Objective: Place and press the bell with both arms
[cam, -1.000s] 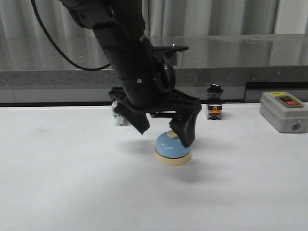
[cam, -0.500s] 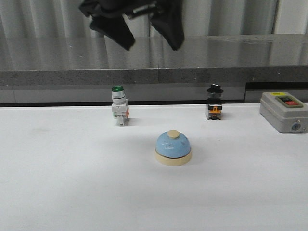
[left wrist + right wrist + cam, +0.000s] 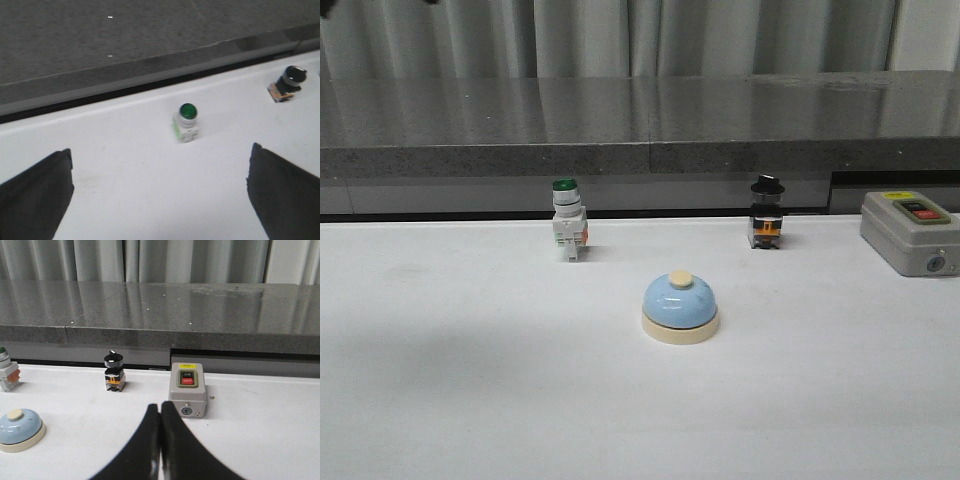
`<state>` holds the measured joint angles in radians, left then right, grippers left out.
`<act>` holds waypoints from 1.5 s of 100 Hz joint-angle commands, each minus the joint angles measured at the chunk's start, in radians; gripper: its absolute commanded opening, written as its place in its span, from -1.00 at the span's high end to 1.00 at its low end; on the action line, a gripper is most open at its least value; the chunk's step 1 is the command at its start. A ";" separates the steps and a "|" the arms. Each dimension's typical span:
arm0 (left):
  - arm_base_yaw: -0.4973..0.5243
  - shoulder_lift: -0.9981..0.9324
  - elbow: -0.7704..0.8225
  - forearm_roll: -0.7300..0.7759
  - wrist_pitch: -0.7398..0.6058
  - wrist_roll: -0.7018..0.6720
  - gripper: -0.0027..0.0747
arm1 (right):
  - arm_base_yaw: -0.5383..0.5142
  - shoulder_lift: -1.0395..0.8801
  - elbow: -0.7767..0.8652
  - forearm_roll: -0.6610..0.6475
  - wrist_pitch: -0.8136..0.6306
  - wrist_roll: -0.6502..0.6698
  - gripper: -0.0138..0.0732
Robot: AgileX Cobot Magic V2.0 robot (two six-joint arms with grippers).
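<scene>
The light-blue bell (image 3: 680, 305) with cream base and cream button stands upright on the white table, near the middle. It also shows at the edge of the right wrist view (image 3: 19, 429). Only small bits of the left arm show in the front view, at the top left edge. My left gripper (image 3: 160, 192) is open and empty, high over the table near the green-capped switch; the bell is out of its view. My right gripper (image 3: 160, 409) is shut with nothing in it, well above the table to the right of the bell and apart from it.
A green-capped white switch (image 3: 567, 232) stands behind the bell to the left, a black-knobbed switch (image 3: 766, 213) behind to the right. A grey on/off box (image 3: 910, 232) sits at the far right. A grey stone ledge (image 3: 640, 150) runs along the back.
The left arm, which stood open around the bell, has risen up and to the left, almost out of the front view. The bell has stayed in place on the table.
</scene>
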<state>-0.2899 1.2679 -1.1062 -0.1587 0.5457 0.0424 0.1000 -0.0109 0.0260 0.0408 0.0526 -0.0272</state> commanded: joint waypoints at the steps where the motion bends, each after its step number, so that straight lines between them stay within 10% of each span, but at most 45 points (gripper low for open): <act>1: 0.048 -0.120 0.062 -0.013 -0.100 -0.003 -0.81 | -0.005 -0.017 -0.014 -0.012 -0.083 -0.003 0.82; 74: 0.105 -0.817 0.506 -0.013 -0.216 -0.003 -0.75 | -0.005 -0.017 -0.014 -0.012 -0.083 -0.003 0.82; 115: 0.105 -0.821 0.506 -0.013 -0.244 -0.003 0.97 | -0.005 -0.017 -0.014 -0.012 -0.083 -0.003 0.82; 150: 0.105 -0.821 0.506 -0.013 -0.244 -0.003 0.98 | -0.005 -0.017 -0.014 -0.012 -0.083 -0.003 0.82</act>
<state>-0.1913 0.4439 -0.5757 -0.1587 0.3867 0.0424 0.1000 -0.0109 0.0260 0.0408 0.0526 -0.0272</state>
